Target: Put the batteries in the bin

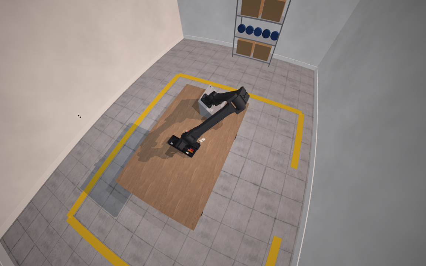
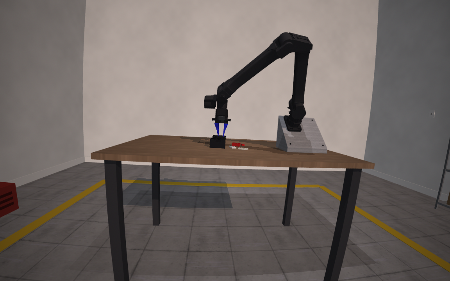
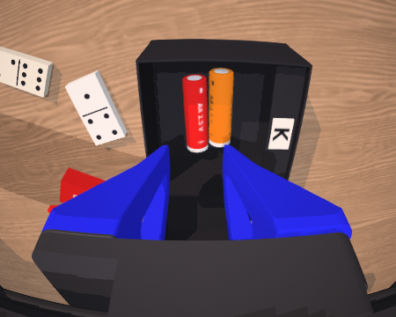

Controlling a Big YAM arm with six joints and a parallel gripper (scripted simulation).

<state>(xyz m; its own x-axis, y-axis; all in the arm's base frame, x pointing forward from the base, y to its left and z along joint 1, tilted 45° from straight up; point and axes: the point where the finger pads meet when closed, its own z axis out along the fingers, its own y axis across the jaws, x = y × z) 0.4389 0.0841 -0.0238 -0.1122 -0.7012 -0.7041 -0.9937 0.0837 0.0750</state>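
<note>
The black bin marked K [image 3: 224,52] [image 2: 217,143] stands on the table. A red AA battery [image 3: 194,112] and an orange AA battery [image 3: 220,107] lie side by side in it. My gripper [image 3: 196,156] [image 2: 220,135] is open, with nothing between its blue fingers, and its tips are just over the bin. The red nine-volt battery [image 3: 77,181] [image 2: 235,144] lies on the table left of the bin in the wrist view, partly hidden by a finger. A small red thing [image 3: 51,209] beside it is mostly hidden.
Two white dominoes lie left of the bin in the wrist view: one near it [image 3: 92,103] [image 2: 232,147] and one farther off [image 3: 6,68] [image 2: 243,148] [image 1: 202,139]. A second black bin [image 1: 169,140] stands beyond the gripper, partly behind the arm in the top view.
</note>
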